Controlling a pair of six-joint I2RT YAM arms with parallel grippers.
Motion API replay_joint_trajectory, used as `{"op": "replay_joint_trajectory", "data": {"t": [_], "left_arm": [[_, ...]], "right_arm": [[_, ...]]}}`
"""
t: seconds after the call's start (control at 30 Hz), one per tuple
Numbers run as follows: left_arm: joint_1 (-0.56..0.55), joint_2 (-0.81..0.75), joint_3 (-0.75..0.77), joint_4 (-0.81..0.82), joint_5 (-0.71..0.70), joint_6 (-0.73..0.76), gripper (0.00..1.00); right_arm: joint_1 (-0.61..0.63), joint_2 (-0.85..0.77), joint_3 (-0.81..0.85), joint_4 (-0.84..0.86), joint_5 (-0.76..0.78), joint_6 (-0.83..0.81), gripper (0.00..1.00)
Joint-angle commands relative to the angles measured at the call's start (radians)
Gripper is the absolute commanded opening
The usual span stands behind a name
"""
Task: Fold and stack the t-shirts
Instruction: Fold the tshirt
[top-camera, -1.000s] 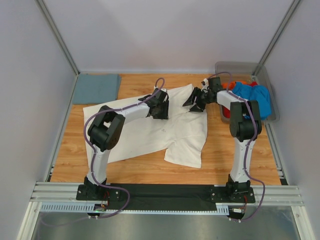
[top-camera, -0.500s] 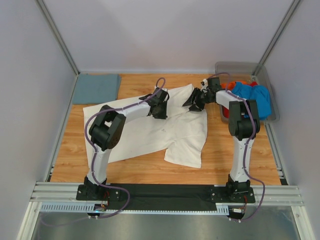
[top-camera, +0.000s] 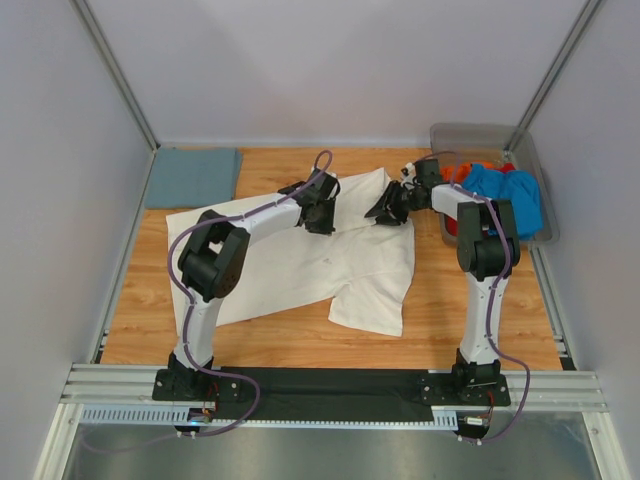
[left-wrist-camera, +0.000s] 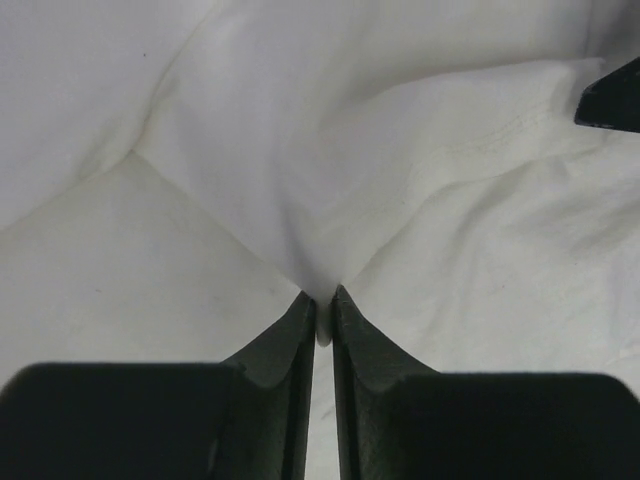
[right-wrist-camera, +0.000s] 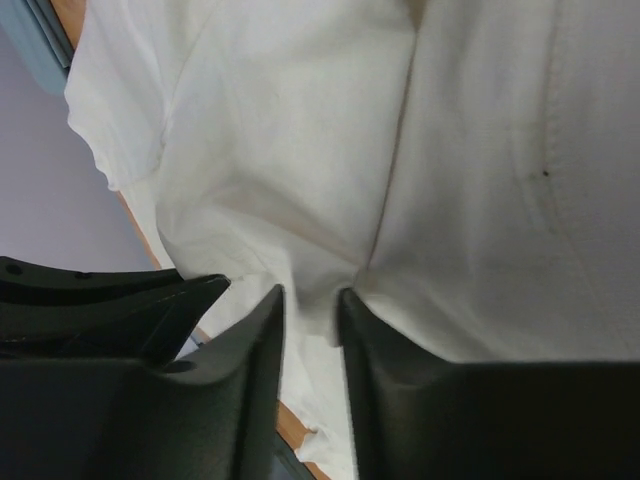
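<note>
Far left corner of the table (top-camera: 150, 300): a grey-blue shirt (top-camera: 193, 177), folded flat, well apart from the other clothes.

Middle of the table: the cream-white shirt (top-camera: 300, 262) lies spread out and rumpled. It reaches from near the left edge to right of centre. One sleeve points toward the near edge.

Your left fingers (top-camera: 322, 216) are on the far part of that shirt, right of its middle. In the left wrist view they (left-wrist-camera: 290, 345) are drawn almost together. A thin ridge of white cloth is pinched between the tips, and creases run out from the pinch.

Your right fingers (top-camera: 389, 209) are at the shirt's far right corner, near the left ones. In the right wrist view there is a narrow gap between them (right-wrist-camera: 255, 350), filled by a pucker of the same white cloth. The folds converge into that gap, so they grip the shirt.

Far right corner: a clear grey bin (top-camera: 470, 133). Inside it a bright blue shirt (top-camera: 508, 195) is heaped up, and an orange-red shirt (top-camera: 453, 224) shows beside and beneath it. Your right forearm crosses in front of the bin's left side.
</note>
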Motion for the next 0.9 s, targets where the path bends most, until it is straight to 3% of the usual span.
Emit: {"op": "replay_joint_trajectory", "data": {"t": [0.0,0.1,0.27,0.87], "left_arm": [[-0.004,0.0,0.054,-0.035,-0.001,0.04,0.16],[0.002,0.008,0.084,-0.09,-0.01,0.057,0.1],[0.017,0.013,0.134,-0.168,0.011,0.095,0.0],[0.077,0.049,0.216,-0.382,0.126,0.207,0.0]], "right_arm": [[-0.002,-0.049,-0.042,0.071,-0.049,0.06,0.23],[0.001,-0.07,-0.073,0.091,-0.072,0.085,0.0],[0.007,-0.135,-0.111,0.022,-0.037,0.119,0.0],[0.079,-0.188,-0.173,-0.119,0.055,0.188,0.0]]}}
